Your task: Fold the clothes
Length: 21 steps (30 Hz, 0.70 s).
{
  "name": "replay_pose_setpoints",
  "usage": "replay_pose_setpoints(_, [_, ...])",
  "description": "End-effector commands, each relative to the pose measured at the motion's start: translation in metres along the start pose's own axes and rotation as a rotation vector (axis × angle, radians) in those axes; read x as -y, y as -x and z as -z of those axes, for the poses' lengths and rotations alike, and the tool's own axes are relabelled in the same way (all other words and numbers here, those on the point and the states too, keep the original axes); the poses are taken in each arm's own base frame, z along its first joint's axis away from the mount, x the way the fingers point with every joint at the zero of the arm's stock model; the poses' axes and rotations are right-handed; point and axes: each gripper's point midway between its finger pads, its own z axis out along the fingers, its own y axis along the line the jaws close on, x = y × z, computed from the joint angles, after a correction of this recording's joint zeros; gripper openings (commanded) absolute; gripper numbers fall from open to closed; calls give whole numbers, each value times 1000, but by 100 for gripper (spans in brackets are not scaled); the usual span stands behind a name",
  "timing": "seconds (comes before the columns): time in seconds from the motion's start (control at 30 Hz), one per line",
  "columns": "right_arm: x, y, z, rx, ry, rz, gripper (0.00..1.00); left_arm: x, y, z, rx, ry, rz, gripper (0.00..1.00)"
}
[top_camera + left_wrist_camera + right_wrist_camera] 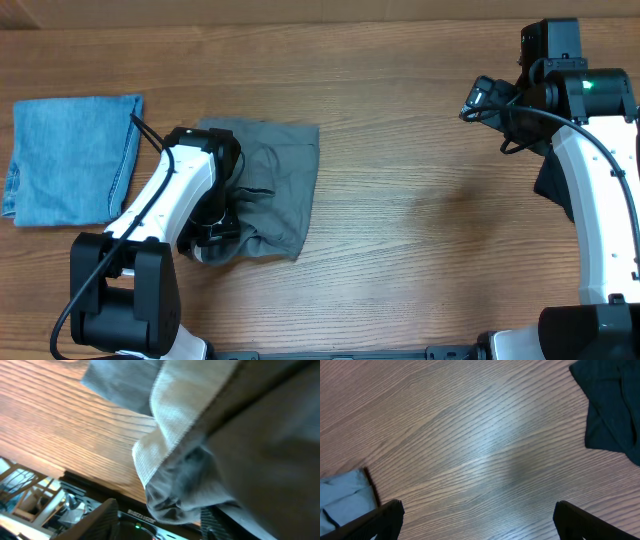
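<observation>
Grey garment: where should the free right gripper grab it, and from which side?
Likely its far right corner, coming in from the right over bare table. The grey garment lies flat and uncovered there; the left arm sits over its left side. The right gripper is open.

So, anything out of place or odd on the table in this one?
Nothing damaged or spilled. The grey garment lies wrinkled and slightly askew, its near-left corner bunched up at the left gripper, which looks like ordinary mid-fold handling. The denim piece lies flat at far left.
</observation>
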Motion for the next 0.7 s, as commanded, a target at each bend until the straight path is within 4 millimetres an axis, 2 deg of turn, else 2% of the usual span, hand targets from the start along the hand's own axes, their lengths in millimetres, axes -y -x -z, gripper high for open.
replay_pose_setpoints(0.0, [0,0,-2,-2,3,-6,100,-11,4,5,35,49,35,41])
replay_pose_setpoints(0.07, [0,0,-2,-2,3,-6,100,-13,4,15,37,48,35,33])
replay_pose_setpoints(0.17, [0,0,-2,-2,3,-6,100,-18,6,43,59,43,42,31])
replay_pose_setpoints(0.33, [0,0,-2,-2,3,-6,100,-23,20,96,183,-5,71,35])
replay_pose_setpoints(0.4, [0,0,-2,-2,3,-6,100,-21,28,109,231,-34,82,44])
replay_pose_setpoints(0.47, [0,0,-2,-2,3,-6,100,-16,35,112,262,-61,89,47])
replay_pose_setpoints(0.6, [0,0,-2,-2,3,-6,100,-4,51,110,304,-106,98,37])
replay_pose_setpoints(0.67, [0,0,-2,-2,3,-6,100,6,60,107,320,-140,100,35])
